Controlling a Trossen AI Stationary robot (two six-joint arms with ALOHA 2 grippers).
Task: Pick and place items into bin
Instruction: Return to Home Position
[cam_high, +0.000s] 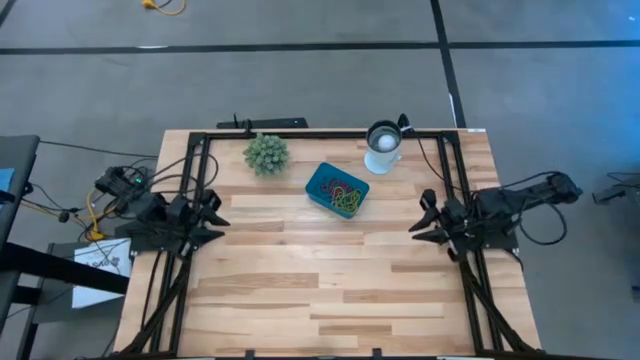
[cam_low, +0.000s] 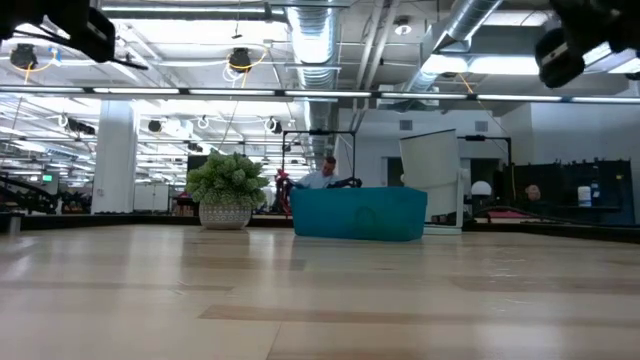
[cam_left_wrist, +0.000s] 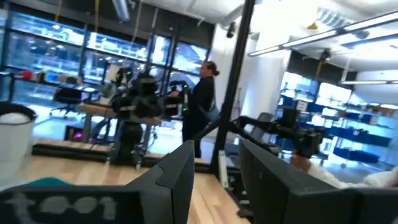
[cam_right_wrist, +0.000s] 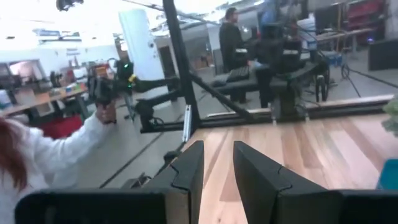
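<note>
The teal bin stands on the wooden table a little behind its middle, with several coloured rubber-band items lying inside it; in the low view the bin rests flat on its base. My left gripper is drawn back at the table's left edge, open, with nothing between its fingers. My right gripper is drawn back at the right edge, fingers apart by a narrower gap, also holding nothing. Both point toward the table's middle, well clear of the bin.
A spiky green plant stands left of the bin, and a white cup stands behind it to the right. A black frame runs along the far and side edges. The table's near half is bare wood. People are in the room beyond.
</note>
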